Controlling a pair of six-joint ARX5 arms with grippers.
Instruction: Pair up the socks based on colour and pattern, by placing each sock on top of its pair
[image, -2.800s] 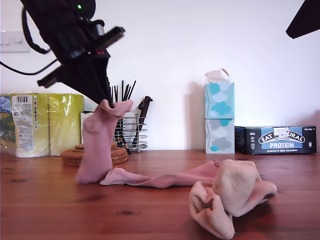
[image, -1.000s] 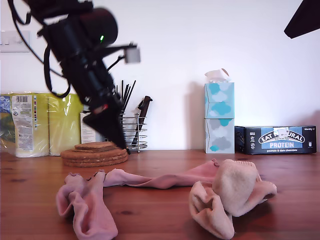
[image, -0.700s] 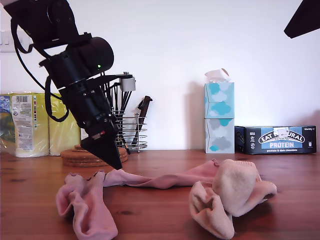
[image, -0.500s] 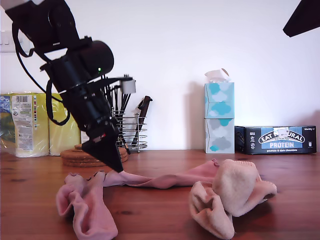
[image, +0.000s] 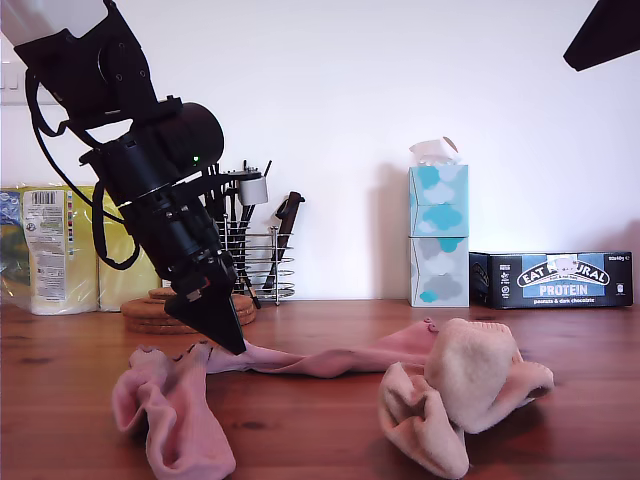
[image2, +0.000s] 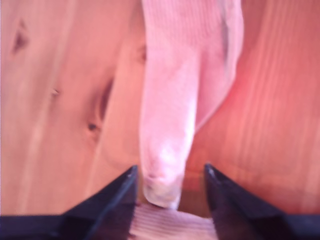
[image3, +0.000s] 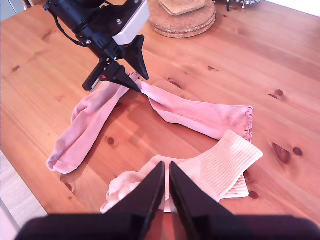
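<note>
One dusty-pink sock (image: 330, 360) (image3: 200, 112) lies stretched flat on the wooden table. My first gripper (image2: 170, 170) (image: 228, 345) (image3: 142, 82) is open, low over the table, its jaws either side of this sock's toe end (image2: 167, 125). The other pink sock (image: 175, 415) (image3: 82, 125) lies crumpled nearer the front, at the exterior view's left. Two cream socks (image: 470, 385) (image3: 210, 172) are heaped together at the exterior view's right. My second gripper (image3: 164, 187) hangs high above them, shut and holding nothing; its arm (image: 605, 30) shows at the exterior view's top right.
Along the back wall stand a kitchen-roll pack (image: 80, 245), a stack of cork mats (image: 150, 305) (image3: 182, 17), a wire utensil rack (image: 262, 265), two stacked tissue boxes (image: 438, 235) and a protein-bar box (image: 552, 279). The table's front edge (image3: 30, 185) runs close to the crumpled pink sock.
My first gripper held a pink sock up, then let it fall at the front. Since then it has come down to the toe end of the other pink sock.
</note>
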